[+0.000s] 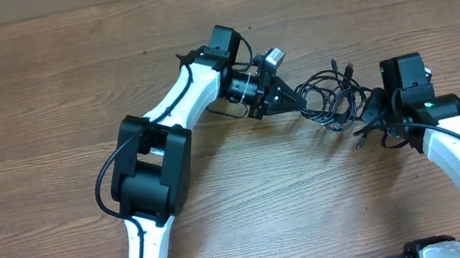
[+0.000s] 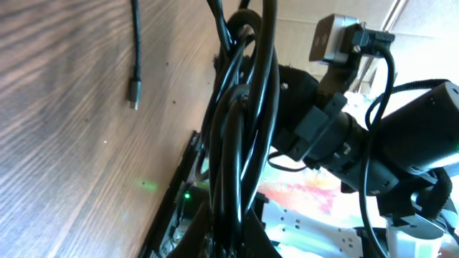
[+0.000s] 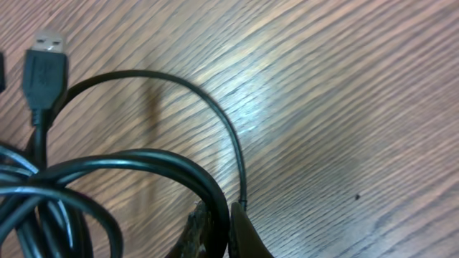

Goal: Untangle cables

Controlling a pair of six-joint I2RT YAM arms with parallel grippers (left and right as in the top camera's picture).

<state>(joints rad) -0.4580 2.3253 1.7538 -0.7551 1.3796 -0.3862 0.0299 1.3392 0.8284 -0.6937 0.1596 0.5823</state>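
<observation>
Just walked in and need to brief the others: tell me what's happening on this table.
Two white-and-black robot arms are working on a tangled bunch of thin black cables held up above the wooden table. The left gripper appears closed on one side of the bunch, and the right gripper seems to pinch a strand on the other side. The cables are looped together between them, not yet separated. A silver-tipped USB plug sticks out from the bunch, above the wood.

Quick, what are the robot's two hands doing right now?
Left gripper: closed on the cables.
Right gripper: closed on the same cables.
</observation>
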